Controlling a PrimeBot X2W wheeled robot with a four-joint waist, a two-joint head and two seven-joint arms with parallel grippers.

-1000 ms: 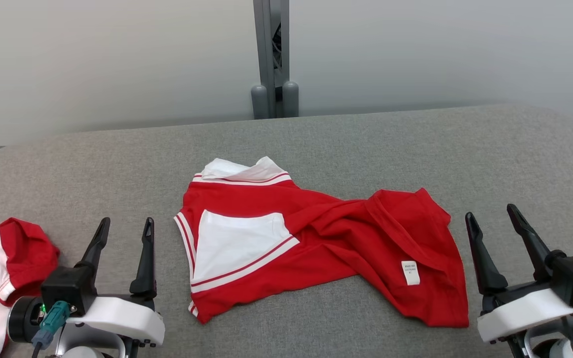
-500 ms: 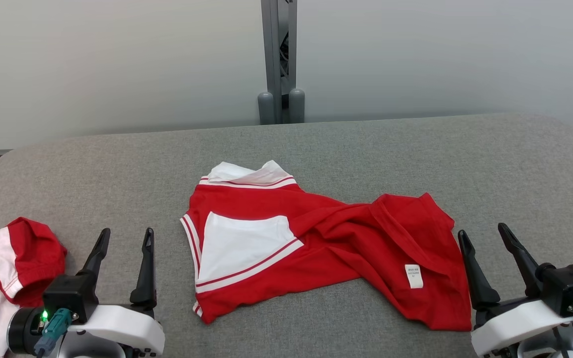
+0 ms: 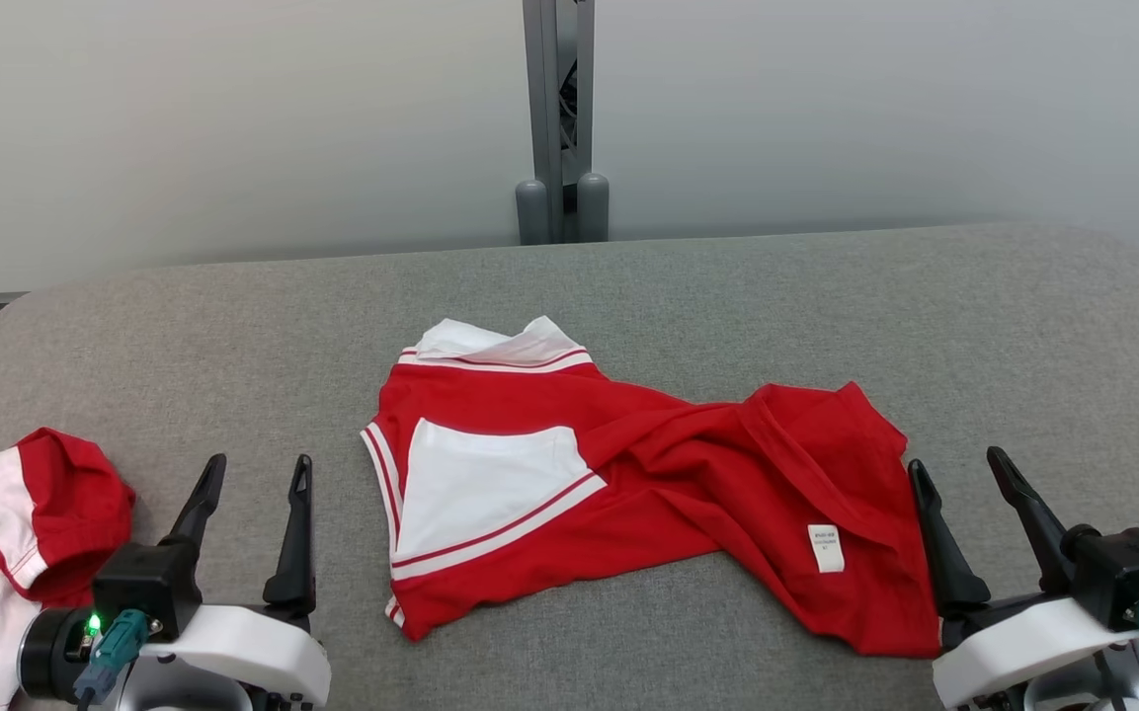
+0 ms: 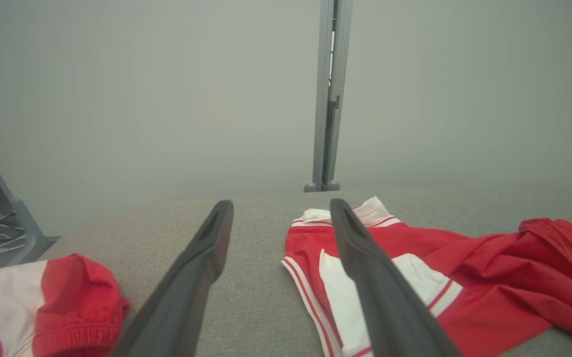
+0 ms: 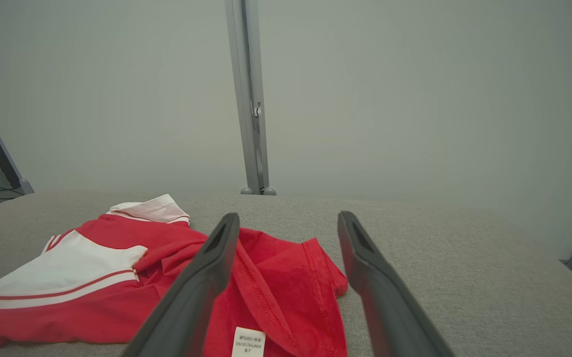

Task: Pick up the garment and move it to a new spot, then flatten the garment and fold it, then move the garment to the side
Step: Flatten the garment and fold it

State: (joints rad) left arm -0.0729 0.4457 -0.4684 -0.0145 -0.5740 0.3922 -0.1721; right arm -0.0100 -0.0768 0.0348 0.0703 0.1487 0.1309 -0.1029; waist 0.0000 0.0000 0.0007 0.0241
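Your crumpled red garment with white panels (image 3: 628,494) lies mid-frame on the grey fabric-covered surface (image 3: 826,296), between the two tools. Your left tool (image 3: 260,460), at the lower left, is spread wide and empty, near the garment's striped edge but apart from it, with a second bunched red-and-white garment (image 3: 36,504) at the frame's left edge. Your right tool (image 3: 955,458), at the lower right, is also spread and empty, just beside the garment's red edge; it does not touch the garment.
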